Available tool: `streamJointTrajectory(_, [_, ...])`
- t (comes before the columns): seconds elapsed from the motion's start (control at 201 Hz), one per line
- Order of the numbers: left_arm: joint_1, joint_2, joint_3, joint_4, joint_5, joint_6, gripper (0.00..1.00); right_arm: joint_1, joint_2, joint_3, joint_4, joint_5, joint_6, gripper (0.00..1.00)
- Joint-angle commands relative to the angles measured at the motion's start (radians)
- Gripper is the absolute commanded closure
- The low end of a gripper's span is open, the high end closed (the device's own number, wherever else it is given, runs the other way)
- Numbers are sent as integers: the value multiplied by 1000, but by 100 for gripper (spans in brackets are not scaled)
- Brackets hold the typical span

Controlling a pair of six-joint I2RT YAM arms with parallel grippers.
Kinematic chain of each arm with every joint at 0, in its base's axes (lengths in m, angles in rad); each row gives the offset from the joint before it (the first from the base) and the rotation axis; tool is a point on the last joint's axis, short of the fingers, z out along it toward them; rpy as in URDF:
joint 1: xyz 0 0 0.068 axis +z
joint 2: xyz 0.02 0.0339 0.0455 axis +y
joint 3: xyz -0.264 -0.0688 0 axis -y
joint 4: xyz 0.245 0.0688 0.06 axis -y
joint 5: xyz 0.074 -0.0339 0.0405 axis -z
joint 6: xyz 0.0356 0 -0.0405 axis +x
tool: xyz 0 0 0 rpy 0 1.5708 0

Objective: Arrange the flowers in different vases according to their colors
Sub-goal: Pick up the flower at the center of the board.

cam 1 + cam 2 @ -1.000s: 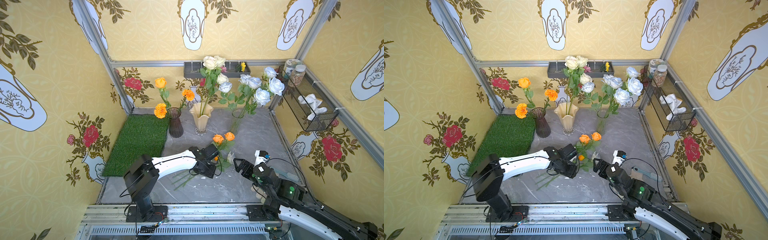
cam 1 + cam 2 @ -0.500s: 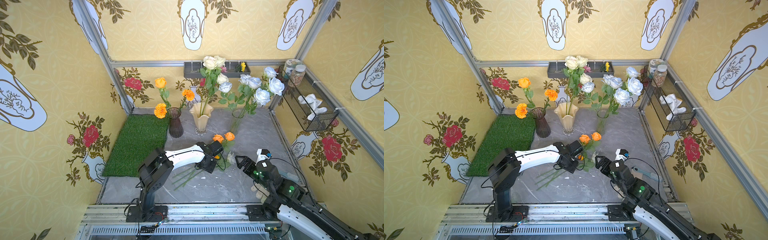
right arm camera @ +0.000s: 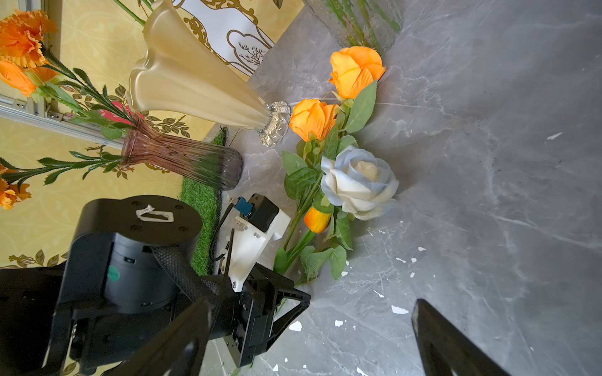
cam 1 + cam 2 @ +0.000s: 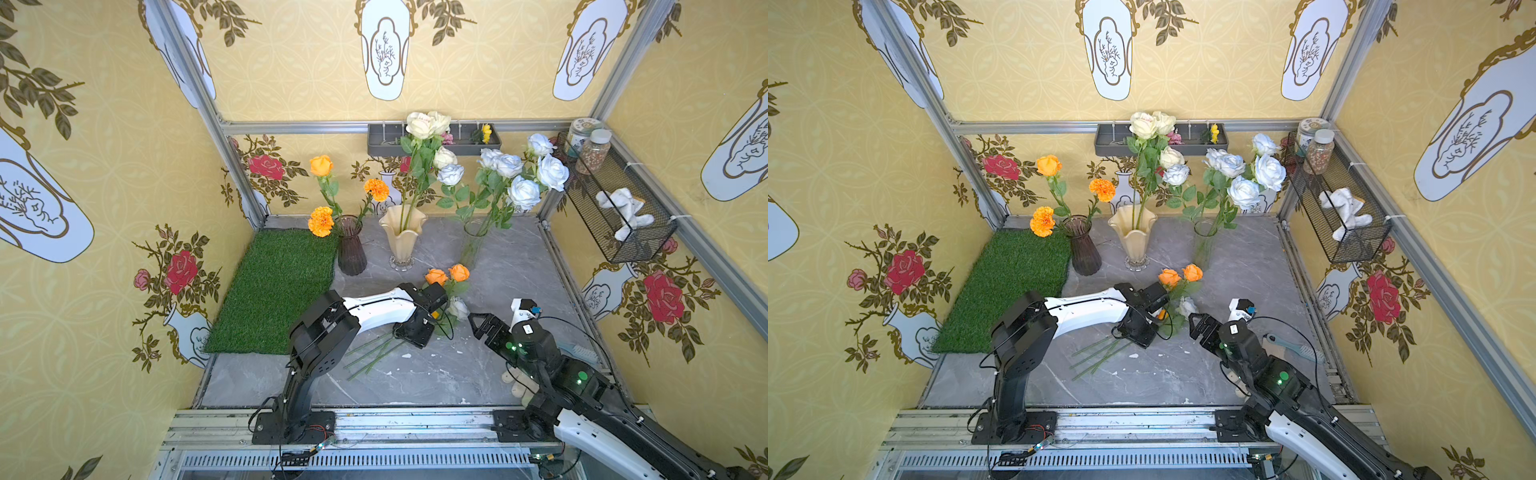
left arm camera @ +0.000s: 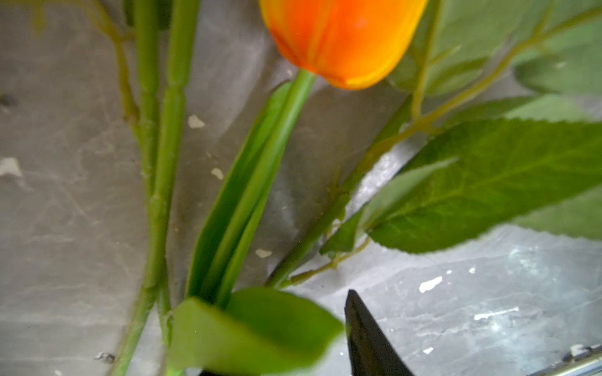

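The left tool sits low over the loose flowers, whose stems lie directly beneath it on the surface. It is likely there to pick one, but its grip cannot be told. The right tool hangs released nearby.

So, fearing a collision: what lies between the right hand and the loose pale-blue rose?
Only flecked bare tabletop and green leaves, seen in the right wrist view.
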State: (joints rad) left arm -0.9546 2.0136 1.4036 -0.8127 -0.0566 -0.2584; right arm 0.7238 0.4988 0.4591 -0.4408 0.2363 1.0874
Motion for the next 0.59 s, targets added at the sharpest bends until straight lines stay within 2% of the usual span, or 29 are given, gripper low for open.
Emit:
streamJointTrajectory(0.0, [-1,18,-10,-7,3,9,59,0,-2,-2,45,3,-9,3])
streamJointTrajectory(0.249, [-34,-106,-99,69,-114,-30,60,-2,-21,-7,41,3,-8,3])
streamJointTrajectory(0.373, [-44,-152,-132,95,-137,-39,59,-3,-22,-6,38,-2,-9,3])
streamJointTrajectory(0.587, [-44,-75,-75,49,-121,-22,59,-4,-27,-7,35,-2,-9,3])
